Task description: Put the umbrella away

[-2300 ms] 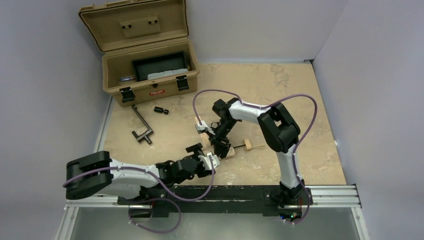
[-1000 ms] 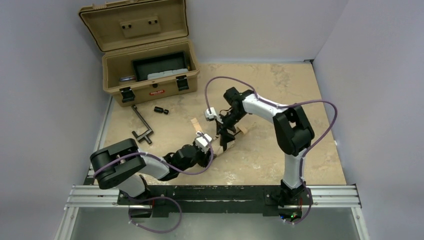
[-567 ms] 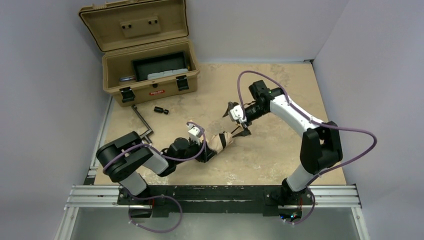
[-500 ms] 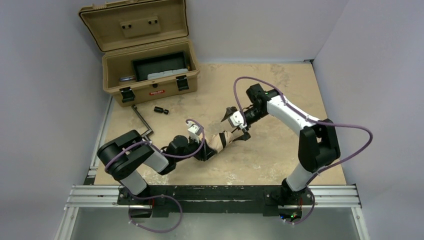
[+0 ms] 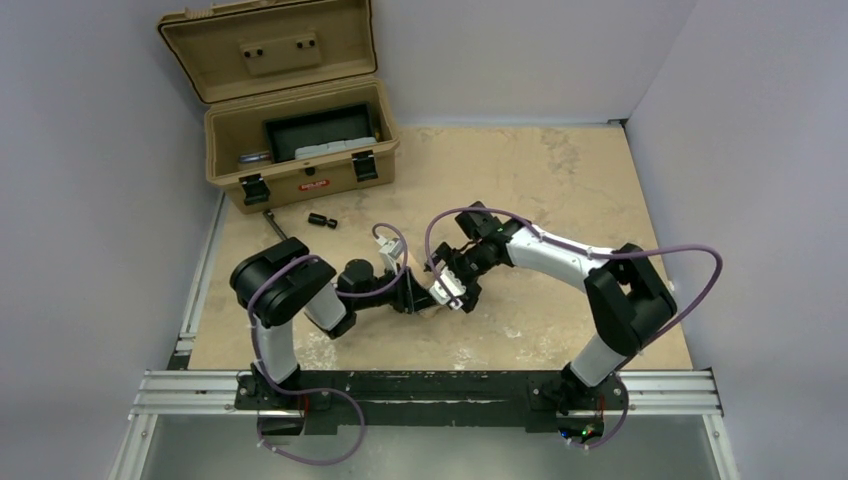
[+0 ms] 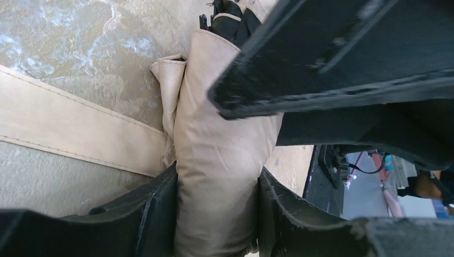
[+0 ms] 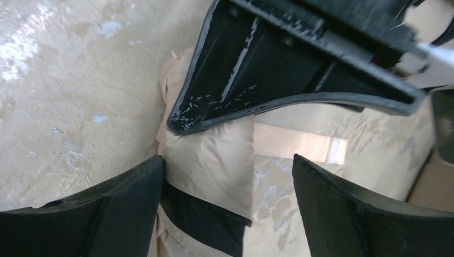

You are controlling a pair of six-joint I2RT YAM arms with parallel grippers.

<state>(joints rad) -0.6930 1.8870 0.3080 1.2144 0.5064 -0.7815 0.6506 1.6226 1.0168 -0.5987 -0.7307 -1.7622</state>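
Note:
The umbrella (image 6: 217, 160) is a rolled beige bundle lying on the table, and my left gripper (image 6: 217, 184) is shut on it, both fingers pressed into the fabric. A loose beige strap (image 6: 69, 128) trails off to its left. In the right wrist view the bundle (image 7: 214, 152) carries a dark band (image 7: 206, 219). My right gripper (image 7: 227, 166) stands open around it: the left finger touches the fabric, the right finger is well clear. From above, the left gripper (image 5: 412, 296) and right gripper (image 5: 452, 288) meet mid-table and hide most of the umbrella.
An open tan hard case (image 5: 300, 175) with a black tray inside stands at the back left. A small black cylinder (image 5: 320, 220) and a dark metal tool (image 5: 272, 218) lie in front of it. A rail (image 5: 430, 385) runs along the near edge.
My right gripper has risen a little, now open over the umbrella beside the left gripper. The left arm has swung its elbow right, now gripping the bundle.

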